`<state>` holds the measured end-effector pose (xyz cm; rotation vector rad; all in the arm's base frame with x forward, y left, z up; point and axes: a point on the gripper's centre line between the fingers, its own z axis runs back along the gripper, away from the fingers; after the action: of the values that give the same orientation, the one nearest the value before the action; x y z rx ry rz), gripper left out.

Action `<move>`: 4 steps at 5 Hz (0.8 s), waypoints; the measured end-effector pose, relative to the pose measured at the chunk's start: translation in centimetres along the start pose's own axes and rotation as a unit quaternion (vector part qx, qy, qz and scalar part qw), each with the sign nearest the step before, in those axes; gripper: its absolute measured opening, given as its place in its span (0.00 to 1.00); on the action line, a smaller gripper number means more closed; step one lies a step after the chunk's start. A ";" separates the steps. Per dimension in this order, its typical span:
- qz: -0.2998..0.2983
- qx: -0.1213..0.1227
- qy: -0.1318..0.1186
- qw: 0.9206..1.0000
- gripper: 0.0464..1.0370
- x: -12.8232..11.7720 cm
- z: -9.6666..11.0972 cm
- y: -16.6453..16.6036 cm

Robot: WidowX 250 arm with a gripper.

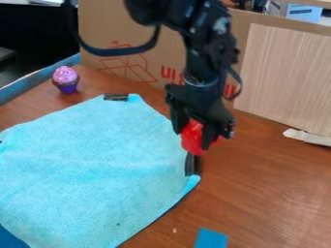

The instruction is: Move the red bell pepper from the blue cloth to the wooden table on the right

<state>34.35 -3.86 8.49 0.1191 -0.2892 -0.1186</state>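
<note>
The black gripper (192, 138) hangs at the right edge of the light blue cloth, its fingers pointing down. Between its fingers is a red object (192, 137), gripped on both sides; part of it shows beyond the right finger, and its full shape is hidden. The light blue cloth (97, 164) lies spread on the brown table, with black clips at its top corner and its right edge. A toy cupcake (66, 79) with pink top and purple base stands upright behind the cloth, at the left.
A cardboard wall (155, 68) rises behind the table (271, 193), with a pale wood-grain panel (284, 77) at right. A torn white strip (308, 137) lies near the panel's foot. A blue piece (211, 239) is at the front edge.
</note>
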 end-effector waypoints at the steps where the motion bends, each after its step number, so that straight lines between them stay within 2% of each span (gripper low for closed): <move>1: 0.021 0.000 0.007 1.000 0.65 0.9 -1.1 -2.5; 3: 0.055 -0.028 0.022 0.998 0.65 2.9 -2.6 -4.4; 4: 0.069 -0.009 0.025 0.997 0.72 3.6 -3.2 -5.0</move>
<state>38.20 -8.95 5.74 0.0841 -0.2463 0.0188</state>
